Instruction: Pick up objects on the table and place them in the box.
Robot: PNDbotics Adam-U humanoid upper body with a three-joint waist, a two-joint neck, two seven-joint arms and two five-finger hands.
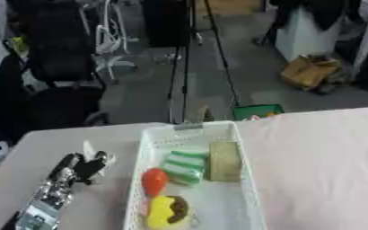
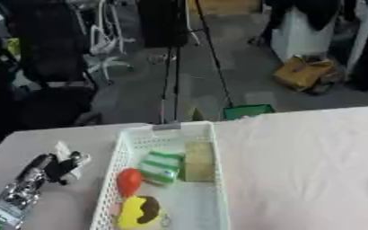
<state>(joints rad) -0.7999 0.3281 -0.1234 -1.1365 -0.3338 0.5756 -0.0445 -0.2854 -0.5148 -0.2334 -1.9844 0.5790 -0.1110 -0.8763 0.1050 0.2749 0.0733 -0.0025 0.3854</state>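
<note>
White plastic, latticed on its sides, makes up the box point(image 1: 246, 179), which sits mid-table point(image 1: 321, 152) with its long axis running away from the robot. Inside lie a tan block point(image 1: 224, 161), a green-and-white striped pack point(image 1: 184, 167), a red rounded piece point(image 1: 153, 180) and, nearest the camera, a yellow and dark brown toy point(image 1: 168, 212).

Left of the box, the left hand point(image 1: 83, 167) is just above the table, arm coming in from the lower left corner. Its dark fingers look curled round something small and white point(image 1: 88, 148) that sticks up past them; I cannot make out what it is, only a pale, thin shape. The right hand shows in neither view.

My reading is that the white thing is the piece in play, sitting at the hand just beside the box's left wall and not yet over it. It looks light and thin, probably soft or crinkly, so it would likely bend rather than resist. Taking it low, near where it meets the fingers, seems safer than pinching the free upper end, which could fold or slip. Clearing the wall calls for a small lift first.
</note>
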